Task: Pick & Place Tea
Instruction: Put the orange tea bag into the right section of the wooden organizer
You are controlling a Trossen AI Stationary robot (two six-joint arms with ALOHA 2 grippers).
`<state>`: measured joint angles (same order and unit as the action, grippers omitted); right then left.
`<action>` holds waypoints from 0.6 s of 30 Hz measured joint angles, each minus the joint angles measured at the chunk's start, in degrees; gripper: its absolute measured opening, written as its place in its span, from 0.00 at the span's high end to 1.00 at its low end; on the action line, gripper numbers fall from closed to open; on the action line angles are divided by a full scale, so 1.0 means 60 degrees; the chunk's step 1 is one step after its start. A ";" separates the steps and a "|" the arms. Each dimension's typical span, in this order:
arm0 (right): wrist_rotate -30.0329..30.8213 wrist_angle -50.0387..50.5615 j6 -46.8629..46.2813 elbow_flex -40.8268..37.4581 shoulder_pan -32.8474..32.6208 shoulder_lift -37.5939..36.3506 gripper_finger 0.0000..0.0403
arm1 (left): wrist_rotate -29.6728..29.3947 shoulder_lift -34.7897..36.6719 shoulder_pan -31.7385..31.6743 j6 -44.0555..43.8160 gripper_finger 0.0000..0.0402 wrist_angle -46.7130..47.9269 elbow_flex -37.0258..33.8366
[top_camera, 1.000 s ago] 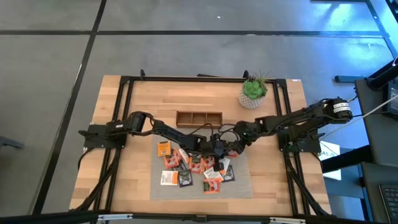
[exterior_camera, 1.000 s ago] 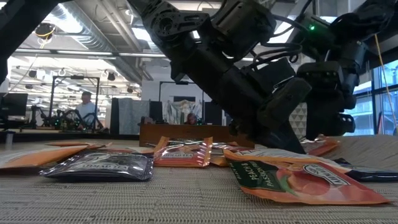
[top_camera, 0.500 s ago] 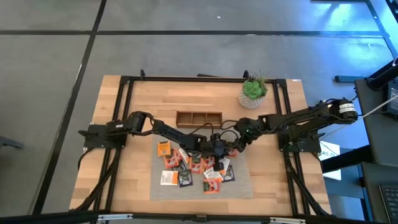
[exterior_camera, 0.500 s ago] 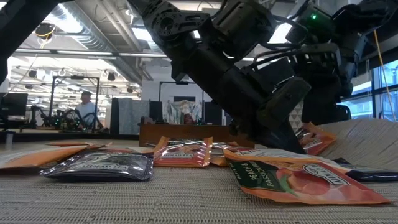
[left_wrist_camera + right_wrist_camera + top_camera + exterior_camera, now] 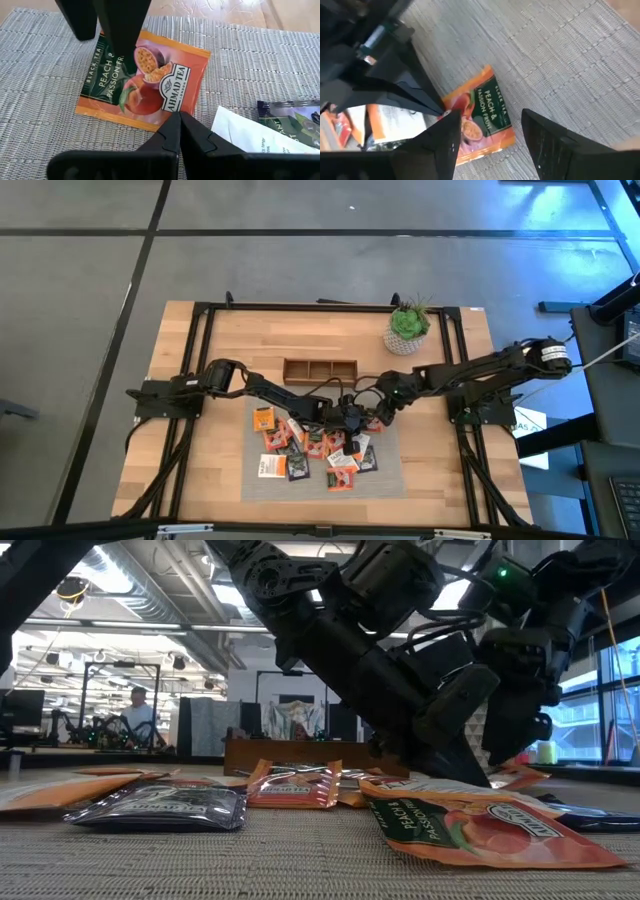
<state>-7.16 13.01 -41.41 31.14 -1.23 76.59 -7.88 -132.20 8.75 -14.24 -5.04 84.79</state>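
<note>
The right fingers [image 5: 490, 135] stand apart above an orange tea packet [image 5: 480, 117]; the left fingers [image 5: 177, 131], closed empty, pin its edge. Lower squarely, then close.

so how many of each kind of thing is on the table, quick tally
tea sachets: about 12 (they overlap, so the count is not exact)
wooden three-compartment tray: 1
potted plant: 1
woven mat: 1
total: about 15
</note>
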 joint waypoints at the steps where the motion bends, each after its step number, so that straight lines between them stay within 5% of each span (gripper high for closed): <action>1: 0.0000 0.0004 -0.0024 0.0000 0.0000 0.0114 0.48 | 0.0010 0.0000 0.0000 0.0001 0.99 0.0000 0.0000; 9: 0.0099 0.0008 -0.0069 0.0000 0.0000 0.0460 0.48 | 0.0007 0.0000 0.0000 0.0006 0.99 0.0000 0.0000; 18: -0.0894 -0.0124 -0.0443 0.0000 0.0206 0.0460 0.49 | 0.0011 0.0000 0.0000 0.0007 0.99 0.0000 -0.0004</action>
<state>-12.52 12.26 -44.07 31.14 0.00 79.35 -7.81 -132.20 8.75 -14.20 -5.04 84.77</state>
